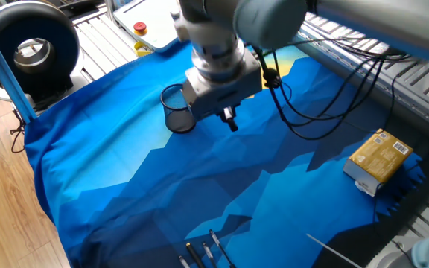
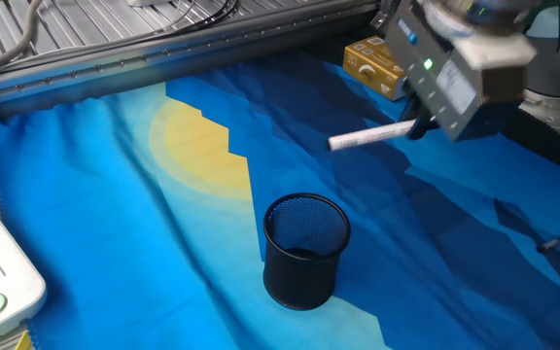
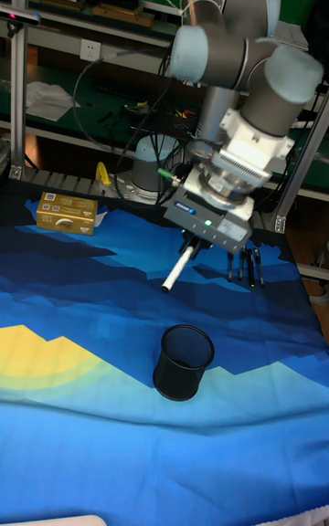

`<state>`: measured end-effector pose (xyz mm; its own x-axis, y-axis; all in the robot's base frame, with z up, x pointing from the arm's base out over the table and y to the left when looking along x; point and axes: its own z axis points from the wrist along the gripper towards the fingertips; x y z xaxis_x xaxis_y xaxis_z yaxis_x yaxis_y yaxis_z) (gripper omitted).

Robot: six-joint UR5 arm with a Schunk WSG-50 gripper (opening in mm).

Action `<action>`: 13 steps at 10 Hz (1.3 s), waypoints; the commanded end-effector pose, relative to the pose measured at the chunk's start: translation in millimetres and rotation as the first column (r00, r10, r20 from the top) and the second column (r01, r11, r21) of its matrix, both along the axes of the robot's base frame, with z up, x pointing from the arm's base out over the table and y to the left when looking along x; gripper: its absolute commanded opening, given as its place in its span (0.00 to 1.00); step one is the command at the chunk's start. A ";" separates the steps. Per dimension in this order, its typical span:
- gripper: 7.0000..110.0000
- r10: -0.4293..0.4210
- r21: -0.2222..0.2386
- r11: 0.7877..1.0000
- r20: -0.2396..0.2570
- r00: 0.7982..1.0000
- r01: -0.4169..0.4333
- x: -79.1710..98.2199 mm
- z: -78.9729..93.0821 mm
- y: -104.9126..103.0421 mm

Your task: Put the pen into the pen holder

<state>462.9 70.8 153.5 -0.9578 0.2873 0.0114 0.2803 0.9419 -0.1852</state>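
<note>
Nearest in the tall fixed view: the small round black wire-mesh pen holder (image 3: pixel 184 360) stands upright on the blue-and-yellow patterned cloth (image 3: pixel 73 435), mouth open and unobstructed, nothing in it that I can see. Above and behind it, the slim white marker pen (image 3: pixel 178 269) hangs in the air, tilted, free white end pointing down toward the cup but short of the rim; black cap end is pinched in the two-finger gripper (image 3: pixel 198 247), jaws closed on it. Step in hand: carry over and drop in. My take: bring the low tip over the cup mouth, tilt the pen steeper, lower until the tip is inside the rim, then let go; releasing at this shallow angle risks a bounce off the rim or tipping the light cup. Farther back, the yellow cardboard box (image 3: pixel 67 210) sits well clear.
</note>
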 end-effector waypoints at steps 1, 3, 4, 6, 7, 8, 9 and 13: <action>0.00 -0.013 0.071 0.997 -0.034 0.999 0.016 2.7 38.0 33.8; 0.00 -0.006 0.114 0.993 -0.063 0.998 0.013 13.7 53.5 43.9; 0.00 -0.001 0.115 0.993 -0.074 0.997 0.009 20.5 56.6 44.1; 0.00 0.008 0.117 0.993 -0.083 0.996 0.002 35.5 57.6 45.4; 0.00 0.013 0.118 0.993 -0.082 0.997 -0.003 40.2 53.7 46.3; 0.00 0.015 0.123 0.992 -0.081 0.997 -0.005 44.0 48.1 49.7; 0.00 0.015 0.149 0.989 -0.088 0.996 -0.002 45.5 41.6 58.4; 0.00 0.036 0.216 0.976 -0.138 0.990 -0.005 41.2 15.1 76.3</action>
